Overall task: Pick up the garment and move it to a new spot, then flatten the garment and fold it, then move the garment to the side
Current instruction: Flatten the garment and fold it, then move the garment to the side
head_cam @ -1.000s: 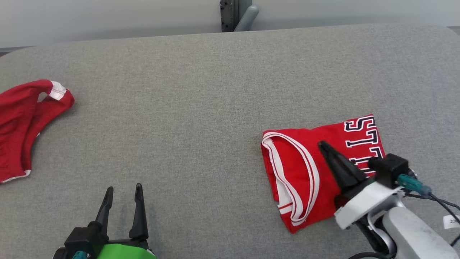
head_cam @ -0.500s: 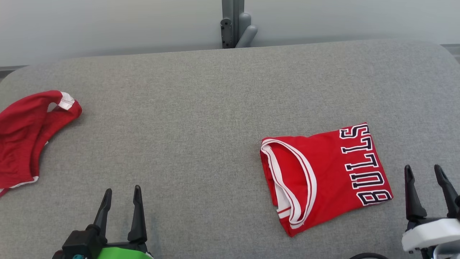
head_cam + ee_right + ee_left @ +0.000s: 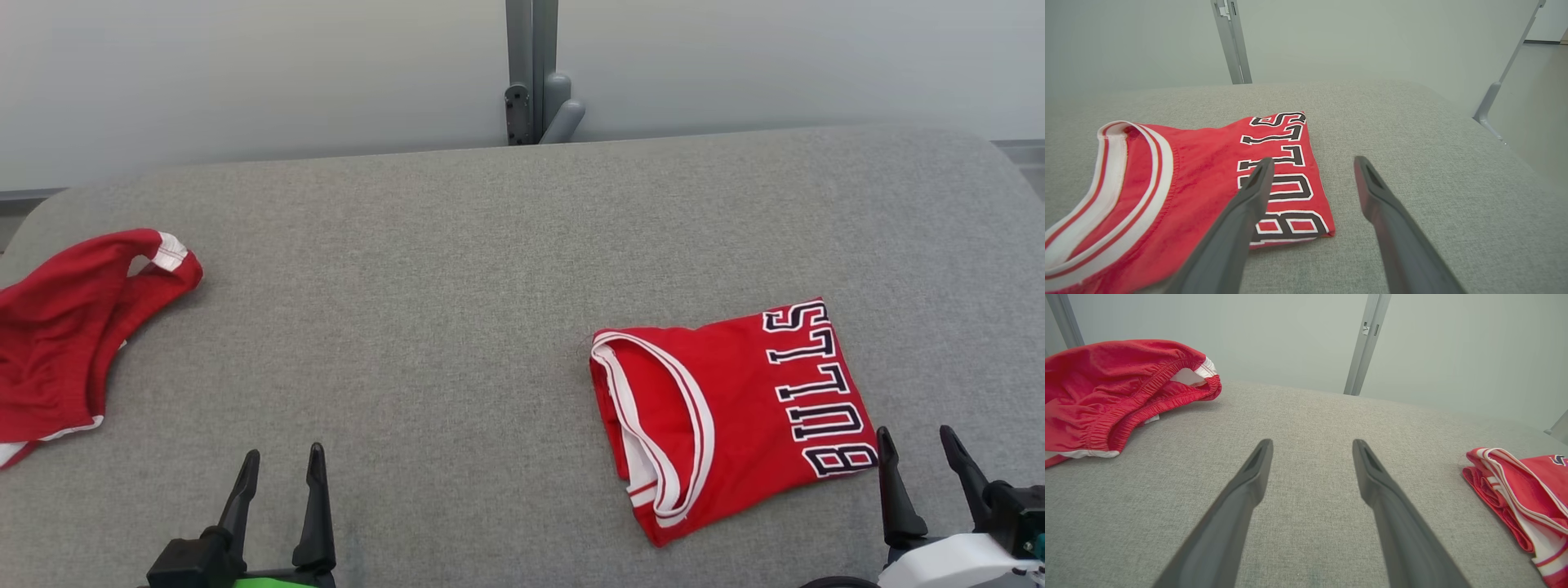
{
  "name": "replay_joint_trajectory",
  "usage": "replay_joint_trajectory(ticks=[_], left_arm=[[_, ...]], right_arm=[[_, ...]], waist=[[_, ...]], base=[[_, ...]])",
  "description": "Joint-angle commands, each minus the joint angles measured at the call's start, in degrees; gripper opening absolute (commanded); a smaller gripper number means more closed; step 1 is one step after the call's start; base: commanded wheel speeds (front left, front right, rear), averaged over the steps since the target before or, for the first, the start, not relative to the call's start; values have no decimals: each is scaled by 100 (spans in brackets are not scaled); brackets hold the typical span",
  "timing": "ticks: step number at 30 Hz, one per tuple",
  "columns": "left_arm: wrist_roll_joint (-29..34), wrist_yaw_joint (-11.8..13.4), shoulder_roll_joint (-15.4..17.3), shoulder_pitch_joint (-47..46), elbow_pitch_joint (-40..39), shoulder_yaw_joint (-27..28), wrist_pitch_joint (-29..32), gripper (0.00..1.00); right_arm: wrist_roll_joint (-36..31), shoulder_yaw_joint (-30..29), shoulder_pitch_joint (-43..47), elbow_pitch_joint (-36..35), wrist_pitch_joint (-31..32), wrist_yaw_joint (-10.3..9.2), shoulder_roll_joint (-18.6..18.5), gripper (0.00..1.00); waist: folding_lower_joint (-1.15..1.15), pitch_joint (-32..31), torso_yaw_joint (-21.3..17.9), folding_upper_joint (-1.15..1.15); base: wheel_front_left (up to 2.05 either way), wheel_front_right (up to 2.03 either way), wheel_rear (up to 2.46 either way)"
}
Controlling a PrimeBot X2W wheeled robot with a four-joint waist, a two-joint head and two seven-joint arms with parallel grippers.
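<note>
On the grey tabletop, a folded jersey is let go

On the right side of the tabletop (image 3: 457, 269), the folded jersey (image 3: 735, 408) lies as a compact red rectangle, its white-trimmed neckline turned toward the middle and the black lettering BULLS running along its right edge. A second ago the right pincer (image 3: 916, 433) was shut and resting over that lettering. It has since pulled back to the lower right corner of the head view, jaws spread wide and holding nothing, its nearer fingertip just beside the jersey's near right corner (in the right wrist view one finger crosses the lettering, with no cloth between the two). The left pincer (image 3: 284, 452) waits at the lower left, likewise wide open and empty, well apart from the garment. The whole scene sits lower in the head view than before, which reads as the camera moving rather than the cloth sliding; the jersey keeps its shape and its place. A second garment, red shorts (image 3: 73, 327), lies crumpled at the far left edge. Judging by the neat fold, the spot off to one side and both arms drawn back, the task looks finished or all but
</note>
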Motion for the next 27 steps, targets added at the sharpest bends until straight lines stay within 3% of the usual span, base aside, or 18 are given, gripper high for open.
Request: replay_joint_trajectory(ticks=[1, 3, 7, 14, 19, 27], left_arm=[[21, -18, 12, 71, 17, 35, -16, 100], [5, -2, 12, 80, 9, 38, -16, 100], [-70, 48, 12, 41, 9, 0, -16, 100], [-39, 49, 13, -243, 48, -137, -16, 100], [-76, 103, 13, -281, 87, -192, -17, 100], [-111, 146, 12, -409, 44, -288, -16, 100]], right_arm=[[21, -9, -22, 23, -16, -8, -9, 100], [170, 66, -47, 127, -16, -8, -10, 100], [631, 328, -547, 586, 124, -8, -353, 100], [1521, 1110, -1904, 1219, 2113, -8, -1257, 100], [2110, 1641, -2316, 1506, 2916, -8, -1483, 100], [2466, 2045, -2808, 2142, 3072, -8, -1705, 100]], waist=[[0, -51, -26, 0], [0, -62, -29, 0], [0, 28, -59, 0], [0, 438, 13, 0], [0, 475, 137, 0], [0, 664, 306, 0]], base=[[0, 0, 0], [0, 0, 0], [0, 0, 0], [0, 0, 0], [0, 0, 0], [0, 0, 0]])
